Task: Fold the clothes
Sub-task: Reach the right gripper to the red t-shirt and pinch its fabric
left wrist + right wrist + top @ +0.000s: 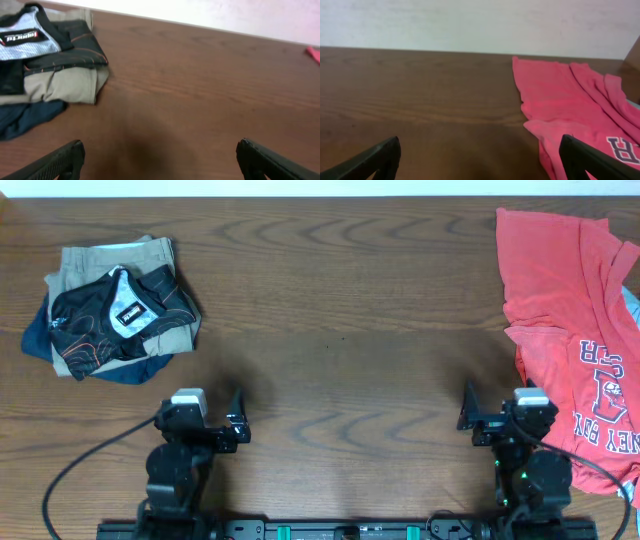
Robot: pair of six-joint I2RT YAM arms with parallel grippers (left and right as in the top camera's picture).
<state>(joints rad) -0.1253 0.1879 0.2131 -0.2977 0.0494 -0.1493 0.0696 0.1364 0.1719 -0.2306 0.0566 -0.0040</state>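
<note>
Coral-red T-shirt (560, 100) rumpled ahead-right of right gripper (480, 144), untouched; folded garment stack (55, 65) ahead-left of left gripper (160, 147). 2 grippers released, jaws wide, holding nothing.

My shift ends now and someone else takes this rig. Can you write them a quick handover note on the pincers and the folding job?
Both are open and empty: the left pincer and the right pincer sit near the front edge of the table.
The coral-red T-shirt lies rumpled and unfolded at the right side, lettering up, just beyond the right pincer.
A pile of other garments sits at the far left.
Done: no fold on the T-shirt yet.
Left: probably drag it to the centre, flatten it, then fold it.
</note>
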